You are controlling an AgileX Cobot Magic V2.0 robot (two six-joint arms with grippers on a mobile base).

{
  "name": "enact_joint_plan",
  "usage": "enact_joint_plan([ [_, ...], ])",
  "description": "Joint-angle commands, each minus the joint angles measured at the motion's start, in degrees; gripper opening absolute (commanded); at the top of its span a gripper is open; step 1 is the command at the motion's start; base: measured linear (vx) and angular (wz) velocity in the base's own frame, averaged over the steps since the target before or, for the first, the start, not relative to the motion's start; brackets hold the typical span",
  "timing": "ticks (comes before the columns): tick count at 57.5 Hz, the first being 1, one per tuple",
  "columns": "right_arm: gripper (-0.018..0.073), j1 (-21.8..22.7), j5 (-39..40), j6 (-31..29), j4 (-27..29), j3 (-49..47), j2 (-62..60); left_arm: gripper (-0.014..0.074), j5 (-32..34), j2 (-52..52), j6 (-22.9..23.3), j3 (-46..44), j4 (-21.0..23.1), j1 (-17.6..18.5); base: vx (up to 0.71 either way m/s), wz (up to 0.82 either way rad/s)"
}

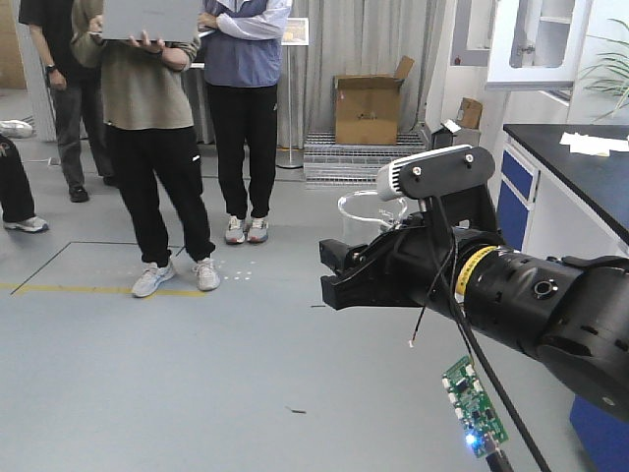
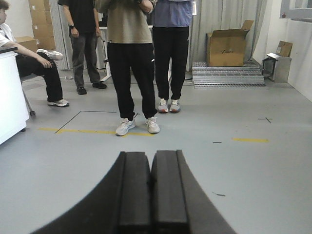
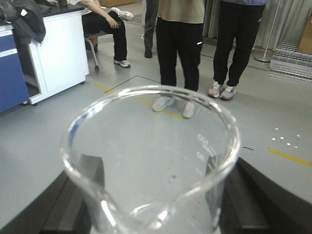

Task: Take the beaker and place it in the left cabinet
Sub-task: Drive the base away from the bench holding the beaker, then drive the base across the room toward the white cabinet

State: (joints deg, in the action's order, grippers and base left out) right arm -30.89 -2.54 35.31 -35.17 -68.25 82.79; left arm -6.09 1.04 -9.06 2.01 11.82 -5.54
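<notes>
The robot's right gripper (image 1: 344,267) reaches in from the right of the front view, held above a grey floor. It is partly closed around the beaker (image 3: 156,161), a clear glass cylinder with printed measure marks. The right wrist view looks down into the beaker's open mouth. A dark finger pad (image 3: 92,173) presses on each side of the glass, and the pour spout points back toward the wrist camera. The beaker's long axis runs roughly upright, mouth upward, and it looks empty.

The left gripper (image 2: 151,157) appears only in its own wrist view. Its two black pads are pressed flat together with nothing between them, pointing at bare floor.

A white cabinet with a white-framed, glass-paned door, judged to be the left cabinet (image 1: 539,39), sits at the upper right of the front view. It is mounted above a black counter (image 1: 580,167) with blue fronts. From the held beaker it lies up and to the right, farther away and well apart. The right arm is the nearer one and already carries the glass, so the coming move is probably a lift and a swing rightward toward that door. The cabinet's shelves cannot be made out from here.

Several people (image 1: 157,138) stand on the far left, and a cardboard box (image 1: 369,108) rests against the far curtain.
</notes>
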Motion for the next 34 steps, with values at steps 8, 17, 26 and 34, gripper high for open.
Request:
enact_joint_plan([
  [8, 0.0177, 0.17, 4.04, -0.3, -0.28, -1.77, -2.41, -0.0006, 5.03, 0.58, 0.14, -1.03, 0.3, 0.19, 0.5, -0.06],
  [17, 0.0177, 0.17, 4.04, -0.3, -0.28, -1.77, -2.41, -0.0006, 5.03, 0.58, 0.14, -1.03, 0.3, 0.19, 0.51, -0.1],
  [26, 0.0177, 0.17, 4.04, -0.3, -0.28, -1.77, -2.41, -0.0006, 5.03, 0.58, 0.14, -1.03, 0.3, 0.19, 0.52, -0.11],
  [34, 0.0177, 0.17, 4.04, -0.3, -0.28, -1.77, -2.41, -0.0006, 5.03, 0.58, 0.14, -1.03, 0.3, 0.19, 0.54, -0.07],
])
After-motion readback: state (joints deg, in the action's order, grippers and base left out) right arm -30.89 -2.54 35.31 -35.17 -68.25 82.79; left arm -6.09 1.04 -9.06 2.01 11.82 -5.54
